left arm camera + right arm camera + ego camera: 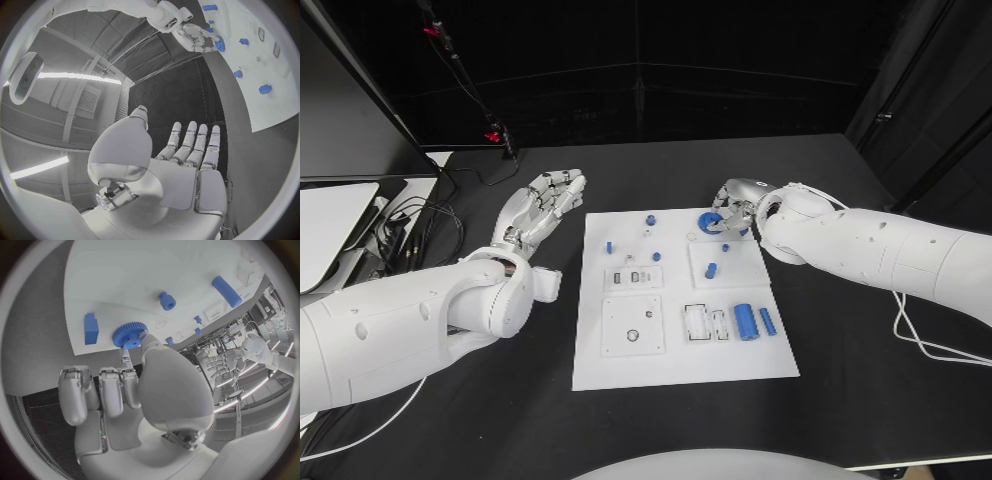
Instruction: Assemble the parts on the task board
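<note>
The black counter (877,380) carries a white task board (678,372) lying flat at its middle, with dark cables (413,215) trailing on the counter well to the board's left and a white cable (913,335) looping just off the board's right.

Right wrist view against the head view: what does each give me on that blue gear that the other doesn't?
Right wrist view alone: the right hand has a fingertip against the blue gear near the task board edge, with the other fingers curled in.

Head view alone: the whole board layout, with the blue cylinder lying in its near right part, and the left hand held open over the table beside the board's left edge.

Both: the gear at the board's far right corner, the right hand at it, and small blue parts scattered on the board.
</note>
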